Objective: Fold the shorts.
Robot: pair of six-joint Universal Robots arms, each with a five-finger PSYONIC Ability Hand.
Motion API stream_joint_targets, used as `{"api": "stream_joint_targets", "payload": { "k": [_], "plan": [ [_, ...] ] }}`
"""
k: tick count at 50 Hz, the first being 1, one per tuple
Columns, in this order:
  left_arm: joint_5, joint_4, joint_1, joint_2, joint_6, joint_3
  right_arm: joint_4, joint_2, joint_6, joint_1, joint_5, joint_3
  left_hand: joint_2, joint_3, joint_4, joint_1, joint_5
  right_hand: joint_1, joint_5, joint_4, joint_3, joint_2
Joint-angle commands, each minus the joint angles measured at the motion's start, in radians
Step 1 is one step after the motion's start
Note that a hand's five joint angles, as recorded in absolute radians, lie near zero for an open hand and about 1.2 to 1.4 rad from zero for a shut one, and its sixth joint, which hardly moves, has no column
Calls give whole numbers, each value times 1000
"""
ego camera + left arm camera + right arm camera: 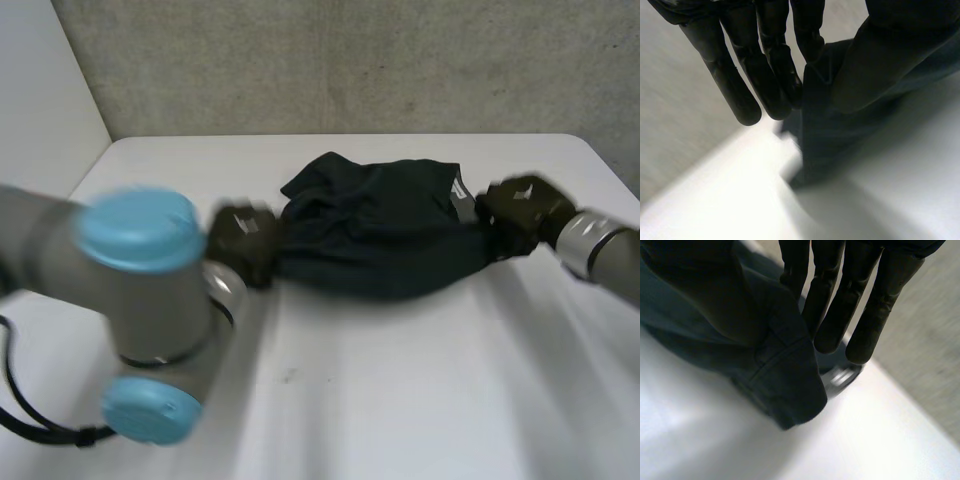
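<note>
White table (400, 400) fills the near ground, and closest to the camera the left arm (140, 270) crosses in from the left with its light-blue caps. Just past it the left hand (245, 245) meets the left end of the dark shorts (380, 235). In its wrist view the fingers (740, 75) reach out nearly straight, and the innermost one presses the cloth's edge against the thumb side, so the cloth is pinched. The shorts stretch sideways between both hands over the middle of the table, bunched and creased on top. I cannot tell whether their lower edge touches the surface. At the right end the right hand (515, 215) pinches the cloth the same way, with straight fingers (870, 310) on one side of a bunched fold and the thumb on the other. Its arm (600, 250) leaves at the right. Beyond the far edge stands a grey concrete wall (350, 60)
</note>
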Motion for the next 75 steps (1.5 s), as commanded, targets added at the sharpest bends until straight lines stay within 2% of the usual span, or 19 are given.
{"api": "stream_joint_targets", "payload": {
  "k": [1,7,11,18,21,24,30,34,36,38,42,45,48,50,54,60,75],
  "plan": [
    [1,-2,108,364,-6,67,170,-250,-2,1,-2,-130,204,210,205,267,243,454,247,208,214,222],
    [1,-40,114,452,-6,110,273,-367,-2,14,3,-239,204,210,205,267,243,454,247,208,214,222],
    [0,-59,114,492,-9,109,285,-410,-2,39,10,-284,204,210,205,267,243,454,247,208,214,222],
    [1,-56,119,480,-13,75,299,-392,-13,100,81,-284,204,210,205,267,243,454,247,208,214,222],
    [6,-51,134,415,-12,55,300,-323,-30,131,92,-276,204,210,205,267,243,454,247,208,214,222],
    [6,-51,153,287,-12,60,304,-209,-71,162,115,-264,204,210,205,267,243,454,247,208,214,222],
    [4,-49,151,-15,5,161,278,-13,-203,235,262,-272,204,210,205,267,243,454,247,208,214,222],
    [-2,-59,154,-219,48,379,161,111,-262,310,371,-365,204,210,205,267,243,454,247,208,214,222],
    [-3,-53,157,-272,78,520,71,150,-269,326,391,-428,204,210,205,267,243,454,247,208,214,222],
    [-3,-49,163,-270,89,605,5,161,-269,329,391,-469,204,210,205,267,243,454,247,208,214,222],
    [-9,1,171,-264,92,838,-245,139,-254,341,388,-584,204,210,205,267,243,454,247,208,214,222],
    [-37,139,188,-180,88,946,-404,68,-245,341,386,-600,204,210,205,267,243,454,247,208,214,222],
    [-54,252,206,-91,86,919,-514,-6,-199,340,394,-572,204,210,205,267,243,454,247,208,214,222],
    [-52,292,209,-54,88,887,-529,-25,-162,336,391,-560,204,210,205,267,243,454,247,208,214,222],
    [-48,319,214,9,86,770,-488,-42,-95,333,383,-537,204,210,205,267,243,454,247,208,214,222],
    [-40,319,237,111,66,457,-326,-28,-91,340,291,-462,204,210,205,267,243,454,247,208,214,222],
    [-25,325,306,102,-7,-254,-70,207,-117,367,211,-134,204,210,205,267,243,454,247,208,214,222]
  ]
}}
